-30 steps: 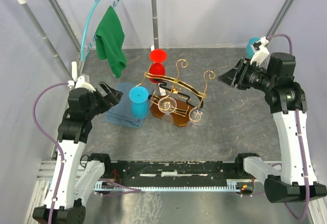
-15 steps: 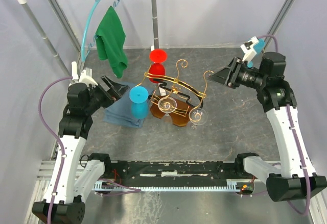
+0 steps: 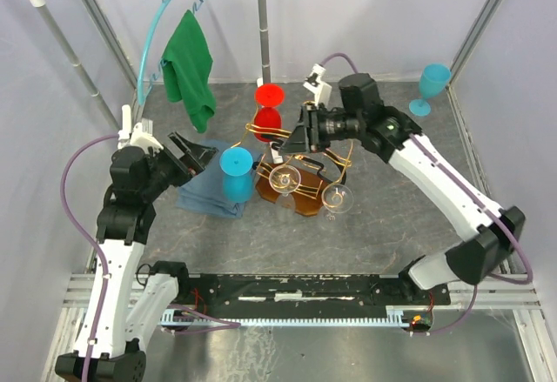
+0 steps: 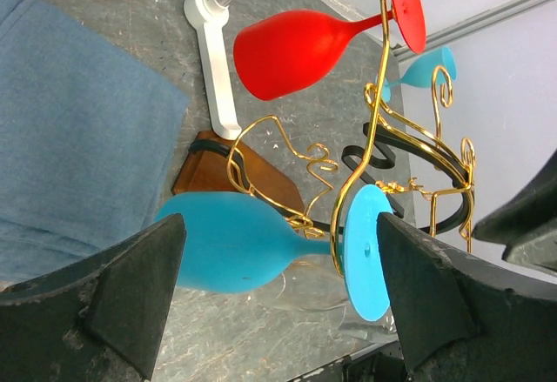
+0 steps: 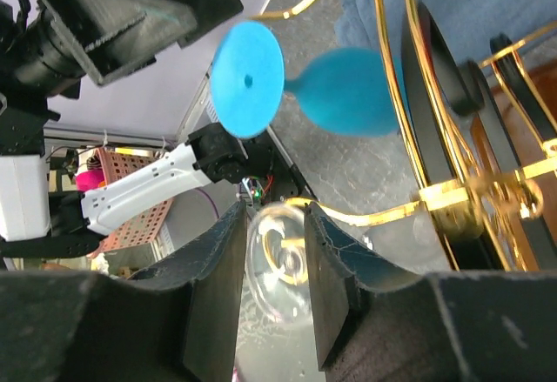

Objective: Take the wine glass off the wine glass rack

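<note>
The wine glass rack [image 3: 306, 149] is gold wire with black bars on a brown base [image 3: 300, 201], mid-table. Hanging from it are a clear wine glass [image 3: 285, 177], a second clear one [image 3: 336, 197], a blue one [image 3: 237, 171] and a red one [image 3: 268, 108]. My right gripper [image 3: 291, 141] reaches into the rack from behind. In the right wrist view its fingers [image 5: 218, 286] stand narrowly apart, open, with the clear wine glass [image 5: 278, 260] beyond the gap, not between them. My left gripper [image 3: 196, 151] is wide open just left of the blue glass [image 4: 235, 243], apart from it.
A tall white clothes rail [image 3: 261, 25] at the back carries a green cloth [image 3: 191, 64] and a blue hanger [image 3: 161, 34]. A folded blue cloth [image 3: 207, 192] lies under the blue glass. Another blue glass [image 3: 432, 82] stands upright at the back right.
My right arm swung from the far right across to the rack and its jaws narrowed with no glass between them. The left gripper barely moved and stayed open.
</note>
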{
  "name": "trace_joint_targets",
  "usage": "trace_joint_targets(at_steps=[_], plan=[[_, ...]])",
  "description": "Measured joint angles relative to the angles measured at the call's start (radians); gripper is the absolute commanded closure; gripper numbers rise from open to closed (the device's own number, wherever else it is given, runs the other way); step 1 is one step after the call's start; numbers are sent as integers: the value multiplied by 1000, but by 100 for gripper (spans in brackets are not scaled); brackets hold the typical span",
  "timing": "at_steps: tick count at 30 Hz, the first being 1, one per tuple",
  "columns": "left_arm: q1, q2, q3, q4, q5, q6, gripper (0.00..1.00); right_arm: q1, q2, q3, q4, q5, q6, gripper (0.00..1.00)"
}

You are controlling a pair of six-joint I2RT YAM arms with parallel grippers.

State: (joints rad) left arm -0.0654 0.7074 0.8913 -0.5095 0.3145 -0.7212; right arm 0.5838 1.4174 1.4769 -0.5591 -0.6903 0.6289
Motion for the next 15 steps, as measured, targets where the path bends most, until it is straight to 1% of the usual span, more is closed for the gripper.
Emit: trace_joint_targets(at_steps=[4, 7, 15], plan=[[0, -6, 0, -16, -3, 0, 2, 53, 114, 112, -7, 21, -18, 59], [0, -8, 0, -24, -9, 0, 2, 80, 174, 161, -9, 29, -26, 59], [0, -10, 3, -37, -26, 1, 1, 110, 268, 219, -25, 39, -33, 59]])
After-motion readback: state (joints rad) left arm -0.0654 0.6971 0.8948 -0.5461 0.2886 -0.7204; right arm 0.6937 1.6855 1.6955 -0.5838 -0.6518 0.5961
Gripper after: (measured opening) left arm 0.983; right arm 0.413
